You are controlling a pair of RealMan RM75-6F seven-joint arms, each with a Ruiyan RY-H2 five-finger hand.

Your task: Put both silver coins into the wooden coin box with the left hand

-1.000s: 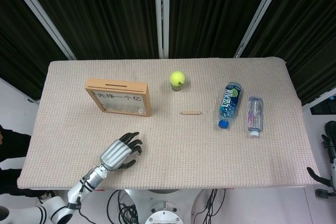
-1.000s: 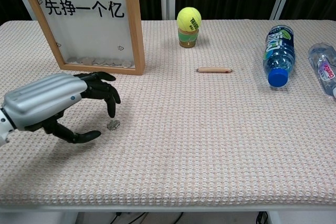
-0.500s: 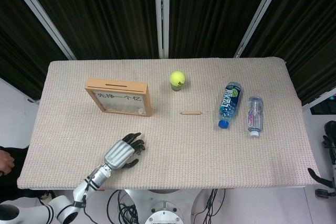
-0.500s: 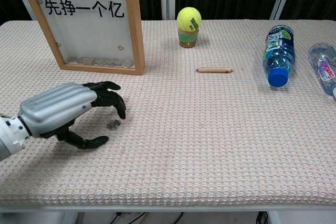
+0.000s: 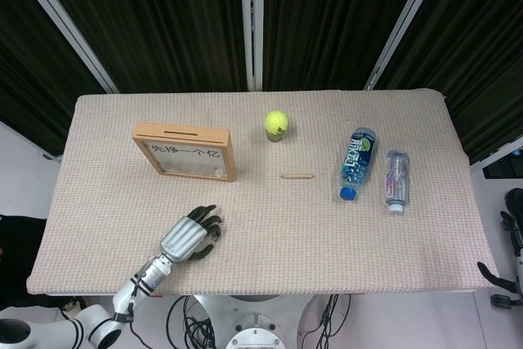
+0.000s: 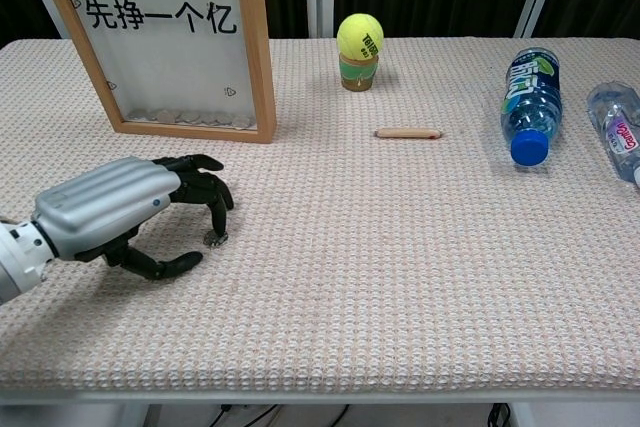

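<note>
My left hand (image 6: 120, 212) hovers low over the table's front left, palm down, with its fingers curled downward. One small silver coin (image 6: 213, 239) lies flat on the cloth; a fingertip touches it and the thumb sits apart, closer to me. The hand (image 5: 189, 236) hides the coin in the head view. I see no second coin on the cloth. The wooden coin box (image 6: 160, 42) stands upright behind the hand, with several coins along its bottom and a slot (image 5: 181, 131) on top. My right hand shows in neither view.
A tennis ball (image 6: 360, 37) sits on a small stand at the back centre. A short wooden stick (image 6: 407, 133) lies mid-table. Two plastic bottles (image 6: 530, 97) (image 6: 620, 127) lie on their sides at the right. Dark shapes (image 5: 513, 234) past the table's right edge are unclear.
The left hand moved forward and right over the coin, then drew back slightly and lowered. Its fingertip now rests on the coin, which has stayed in place.
</note>
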